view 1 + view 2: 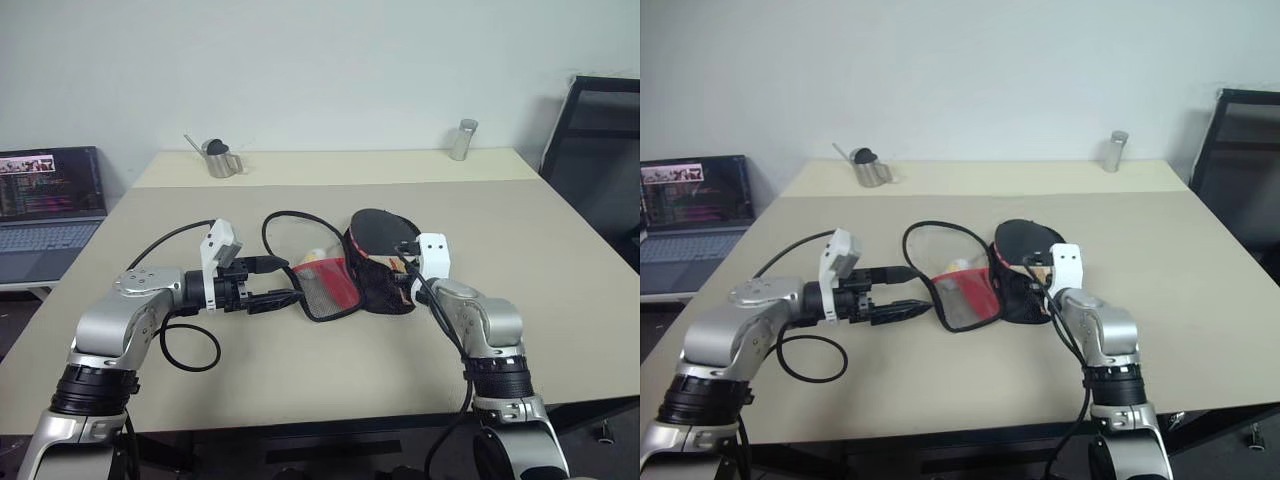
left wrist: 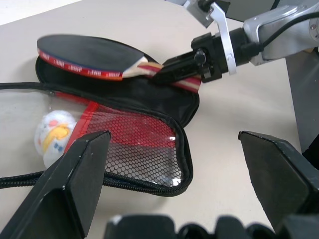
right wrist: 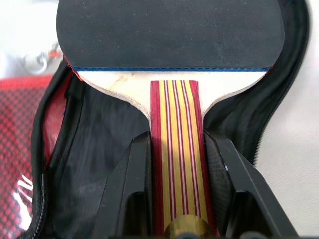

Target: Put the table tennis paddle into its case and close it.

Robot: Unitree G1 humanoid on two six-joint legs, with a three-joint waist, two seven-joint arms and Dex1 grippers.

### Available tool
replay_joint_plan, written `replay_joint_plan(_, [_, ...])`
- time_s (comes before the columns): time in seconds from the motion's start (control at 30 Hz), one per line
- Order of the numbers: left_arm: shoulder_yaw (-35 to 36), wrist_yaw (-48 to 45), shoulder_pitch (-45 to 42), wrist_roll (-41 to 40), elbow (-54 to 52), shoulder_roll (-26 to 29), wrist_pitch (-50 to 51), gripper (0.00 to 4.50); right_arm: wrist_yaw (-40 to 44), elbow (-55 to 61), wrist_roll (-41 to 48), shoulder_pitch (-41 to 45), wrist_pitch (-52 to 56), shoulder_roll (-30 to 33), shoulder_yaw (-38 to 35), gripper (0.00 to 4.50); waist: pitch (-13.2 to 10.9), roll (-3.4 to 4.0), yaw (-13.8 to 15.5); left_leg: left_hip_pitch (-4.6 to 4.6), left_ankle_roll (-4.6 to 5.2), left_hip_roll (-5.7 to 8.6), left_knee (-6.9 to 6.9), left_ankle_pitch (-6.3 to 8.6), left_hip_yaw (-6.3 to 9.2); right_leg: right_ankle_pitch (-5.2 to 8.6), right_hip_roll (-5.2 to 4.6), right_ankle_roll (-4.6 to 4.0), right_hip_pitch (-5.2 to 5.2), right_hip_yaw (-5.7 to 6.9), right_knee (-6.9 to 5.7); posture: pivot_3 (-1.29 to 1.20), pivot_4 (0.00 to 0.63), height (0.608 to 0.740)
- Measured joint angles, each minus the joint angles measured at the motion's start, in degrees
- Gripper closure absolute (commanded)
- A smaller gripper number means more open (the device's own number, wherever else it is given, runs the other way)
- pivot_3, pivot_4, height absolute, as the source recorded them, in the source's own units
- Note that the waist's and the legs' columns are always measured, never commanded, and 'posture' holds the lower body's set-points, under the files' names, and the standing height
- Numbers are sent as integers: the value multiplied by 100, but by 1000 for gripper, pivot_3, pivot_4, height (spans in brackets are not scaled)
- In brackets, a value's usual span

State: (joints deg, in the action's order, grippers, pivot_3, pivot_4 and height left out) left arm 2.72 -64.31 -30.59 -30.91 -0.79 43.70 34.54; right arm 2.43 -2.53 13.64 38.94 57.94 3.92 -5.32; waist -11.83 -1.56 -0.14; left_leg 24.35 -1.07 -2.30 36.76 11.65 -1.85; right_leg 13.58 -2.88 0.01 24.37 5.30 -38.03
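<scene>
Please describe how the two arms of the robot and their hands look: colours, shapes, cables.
Both arms have rounded silver-grey shells with black ribbed rings at the joints. The left hand and the right hand each have two black wedge-shaped fingers. A white angular bracket sits on each wrist. Loose black cables loop along both arms.

Our two silver arms with black fittings

We have brushed silver-grey arm shells, black ribbed collars at the forearms and white angular brackets at the wrists. Our left gripper [image 1: 285,297] and right gripper [image 2: 167,73] each carry two matte black wedge-shaped fingers [image 2: 75,186]. Glossy black cables loop loosely from each wrist back along our arms.
</scene>
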Motion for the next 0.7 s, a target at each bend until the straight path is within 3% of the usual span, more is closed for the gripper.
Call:
replay_joint_plan(0.2, [0,5,4,0,-70,0,0,0,-31,-172,-47,2,-86,-77,-26,3397,0,0,0,0,0,0,0,0,-1,0,0,0,0,0,0,0,150,740])
replay_joint_plan(0.53, [0,9,4,2,-70,-3,0,0,-120,-177,-48,35,-289,-148,-37,34,0,0,0,0,0,-1,1,0,-1,0,1,0,0,0,-1,0,150,740])
replay_joint_plan(0.7, [0,14,5,6,-72,-4,0,0,-30,-80,125,35,-128,-198,-56,34,0,0,0,0,0,-2,1,0,1,0,1,-1,0,-1,-1,0,150,740])
